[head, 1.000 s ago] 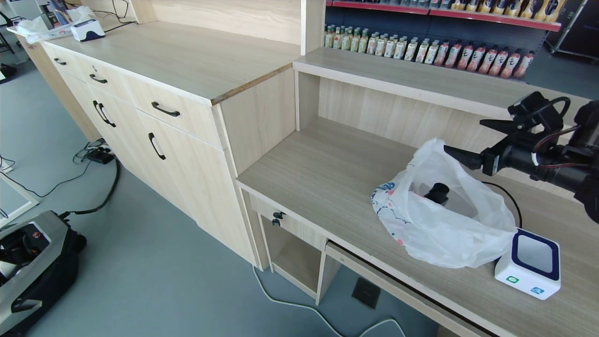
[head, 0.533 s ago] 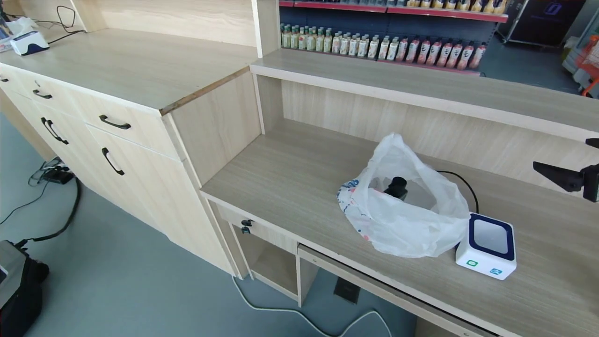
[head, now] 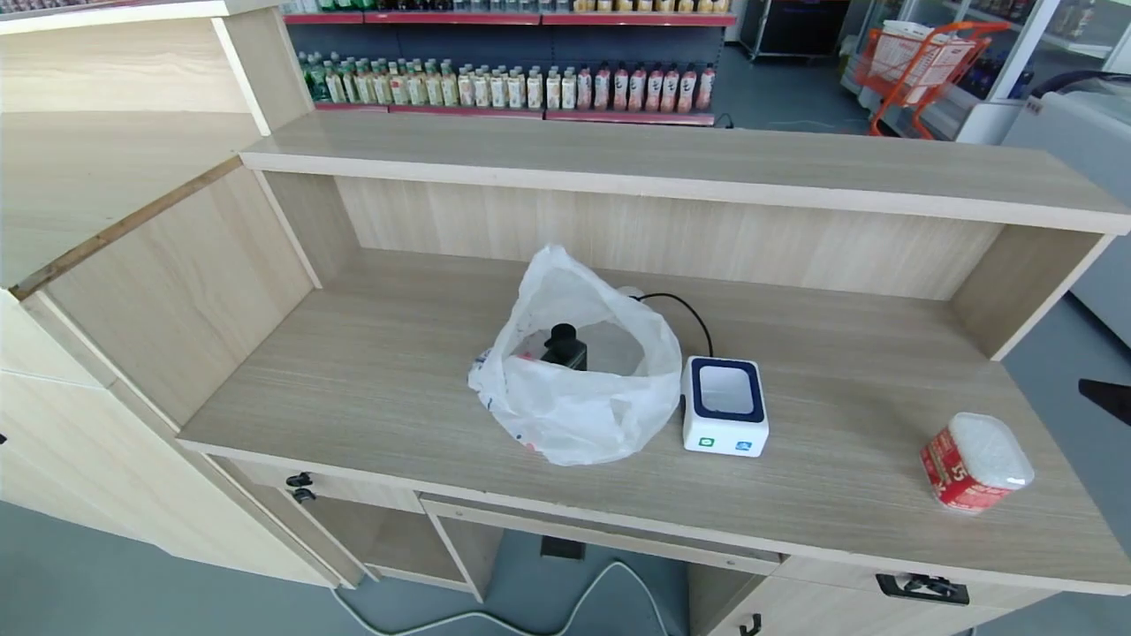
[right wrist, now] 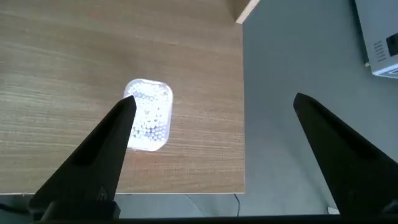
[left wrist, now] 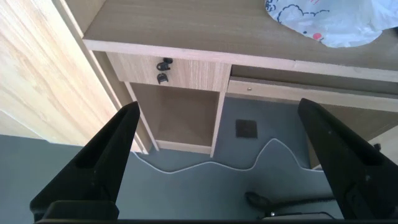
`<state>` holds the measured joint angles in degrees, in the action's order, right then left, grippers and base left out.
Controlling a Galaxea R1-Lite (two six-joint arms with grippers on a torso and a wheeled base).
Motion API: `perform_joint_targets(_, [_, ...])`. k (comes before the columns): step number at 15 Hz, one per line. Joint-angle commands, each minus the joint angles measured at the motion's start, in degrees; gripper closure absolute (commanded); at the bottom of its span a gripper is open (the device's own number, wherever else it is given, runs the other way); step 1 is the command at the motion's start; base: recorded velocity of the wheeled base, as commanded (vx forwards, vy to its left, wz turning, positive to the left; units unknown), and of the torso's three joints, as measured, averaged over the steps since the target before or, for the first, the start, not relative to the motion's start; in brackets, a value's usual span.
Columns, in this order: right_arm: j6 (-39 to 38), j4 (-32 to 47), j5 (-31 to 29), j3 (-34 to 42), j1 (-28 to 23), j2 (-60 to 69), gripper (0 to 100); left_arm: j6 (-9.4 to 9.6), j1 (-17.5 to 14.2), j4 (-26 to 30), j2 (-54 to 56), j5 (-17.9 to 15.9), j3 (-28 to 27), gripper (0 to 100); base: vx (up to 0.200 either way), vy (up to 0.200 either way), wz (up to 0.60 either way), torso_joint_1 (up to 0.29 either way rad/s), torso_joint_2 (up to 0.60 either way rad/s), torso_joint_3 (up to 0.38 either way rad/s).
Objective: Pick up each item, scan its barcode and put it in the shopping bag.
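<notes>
At the wooden checkout counter [head: 398, 380], the right gripper [right wrist: 214, 98] hangs spread wide off to the right of the red tub [right wrist: 148, 115] at the right end, not yet lined up to grab it. Beyond sit the scanner [head: 724, 417] and, just beside it, the shopping bag [head: 574, 415], its mouth open. The left gripper [left wrist: 219, 104], equally spread, hangs low by the counter front.

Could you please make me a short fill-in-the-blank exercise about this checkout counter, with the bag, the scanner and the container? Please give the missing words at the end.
1. Seen from the robot, the scanner stands just to the ___ of the shopping bag.
2. The container near the right end of the counter has a white lid and a ___ body.
3. The item inside the bag has a ___ cap.
4. The right tool is ___, with nothing in it.
Missing words: right; red; black; open.
</notes>
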<state>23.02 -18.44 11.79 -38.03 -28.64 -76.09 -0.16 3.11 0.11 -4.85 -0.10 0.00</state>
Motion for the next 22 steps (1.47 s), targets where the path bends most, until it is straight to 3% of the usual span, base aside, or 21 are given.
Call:
perform_joint_targets(1, [-0.08, -4.67, 0.69, 5.43, -0.63, -5.38, 0, -0.02, -0.03, -0.02, 0.02, 0.01, 0.0, 0, 0.0, 0.0, 0.0, 0.0, 0.0, 0.0])
perform_joint_targets(4, [3.09, -7.48, 10.89, 9.73, -2.3, -8.63, 0, -0.02, -0.03, -0.02, 0.02, 0.01, 0.0, 0, 0.0, 0.0, 0.0, 0.0, 0.0, 0.0])
perform_joint_targets(6, [11.09, -7.48, 18.71, 12.11, -4.06, -10.04, 0, -0.02, -0.03, -0.02, 0.02, 0.01, 0.0, 0, 0.0, 0.0, 0.0, 0.0, 0.0, 0.0])
perform_joint_targets(17, [13.55, -7.57, 18.62, 18.44, -16.63, -3.89, 0, -0.02, -0.03, -0.02, 0.02, 0.01, 0.0, 0, 0.0, 0.0, 0.0, 0.0, 0.0, 0.0])
perform_joint_targets(22, [13.55, -10.56, 19.85, 18.17, -16.45, -12.15, 0, -0.02, -0.03, -0.02, 0.02, 0.01, 0.0, 0, 0.0, 0.0, 0.0, 0.0, 0.0, 0.0])
